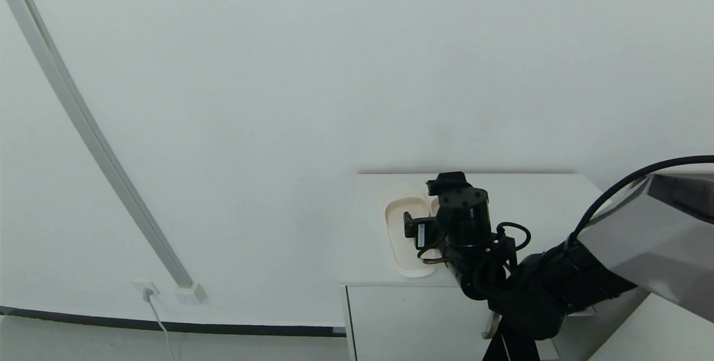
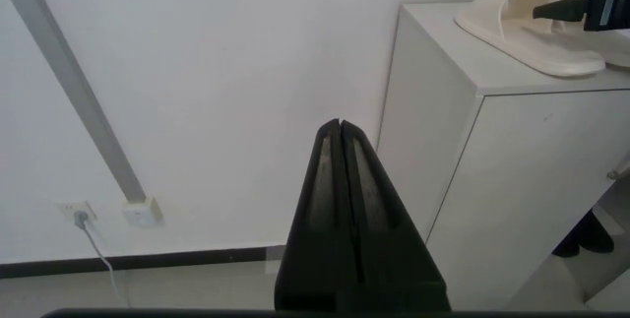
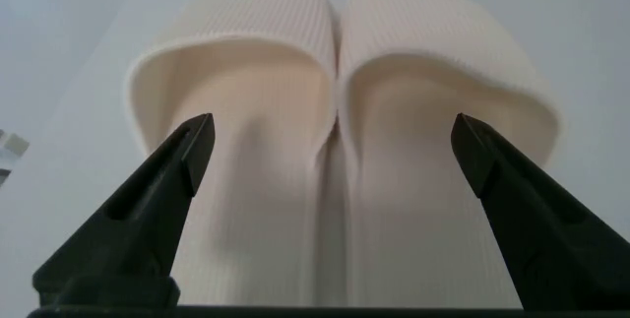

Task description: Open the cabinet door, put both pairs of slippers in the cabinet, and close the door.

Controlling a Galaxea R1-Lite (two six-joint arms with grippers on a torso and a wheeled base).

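Observation:
A pair of cream slippers (image 3: pixel 340 111) lies side by side on top of the white cabinet (image 1: pixel 535 205), near its left edge (image 1: pixel 403 238). My right gripper (image 3: pixel 333 136) is open just above them, one black finger over the opening of each slipper. The left wrist view looks at the cabinet (image 2: pixel 463 160) from its side, with the slippers (image 2: pixel 532 28) on top and the right gripper (image 2: pixel 556 8) over them. My left gripper (image 2: pixel 340 131) is shut on nothing, off to the cabinet's left, away from it. A dark shoe-like shape (image 2: pixel 589 234) shows low beside the front panel's edge; its exact place is unclear.
The cabinet's front panel (image 1: pixel 401 322) faces me, with a metal handle (image 1: pixel 491 325) partly behind my right arm. On the wall to the left are a slanting cable duct (image 1: pixel 83 121) and a socket with a plug (image 1: pixel 146 292). Bare floor lies left of the cabinet.

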